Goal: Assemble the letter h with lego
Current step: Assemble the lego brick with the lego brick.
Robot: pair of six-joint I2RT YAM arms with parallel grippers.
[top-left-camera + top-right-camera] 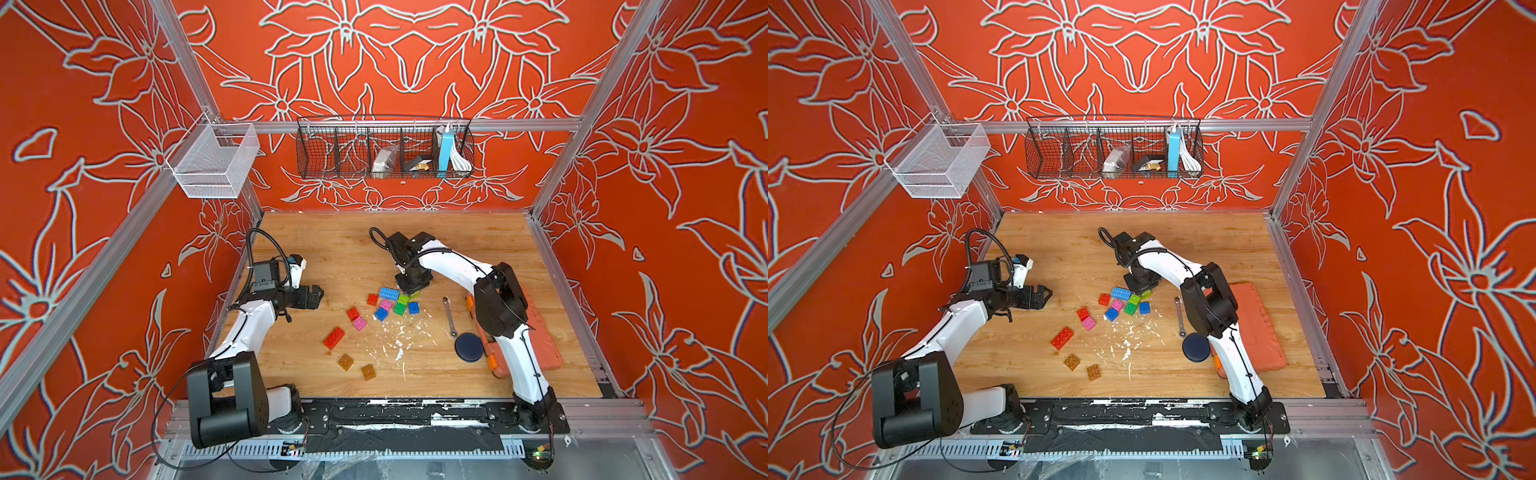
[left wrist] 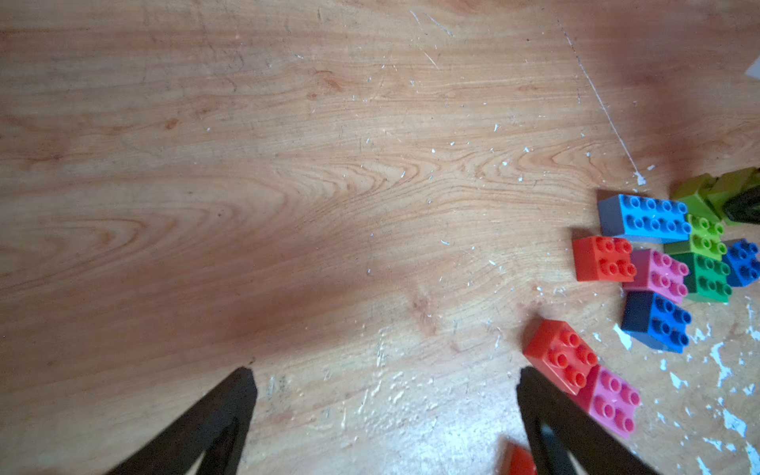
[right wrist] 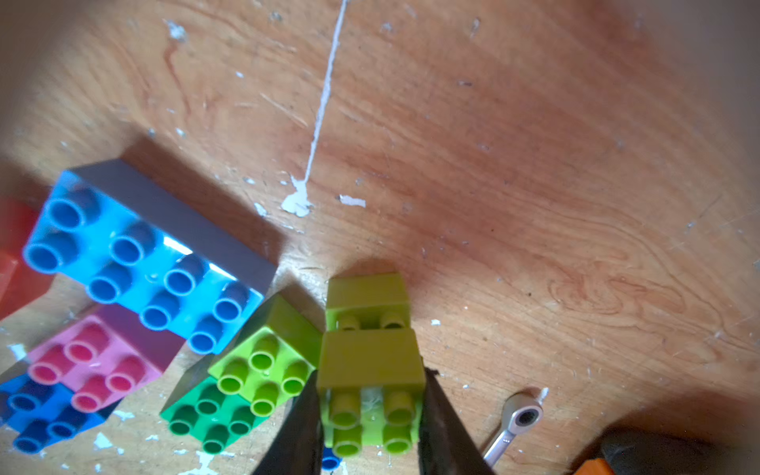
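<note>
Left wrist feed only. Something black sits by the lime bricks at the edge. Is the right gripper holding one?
Observer: Yes. The right gripper is shut on a lime brick; a second lime brick sits just beyond it.
Operator: Anything past that cluster?
Observer: A wrench lies on the table, between the bricks and an orange tool case.
Operator: More bricks toward the front?
Observer: Two amber-brown bricks lie near the front edge, apart from the cluster.

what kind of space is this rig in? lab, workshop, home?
Probably a purpose-built robot cell, not a home: aluminium frame with printed orange walls, left arm and right arm mounted along the front edge of the wooden tabletop, black wire basket hung on the back rail.
</note>
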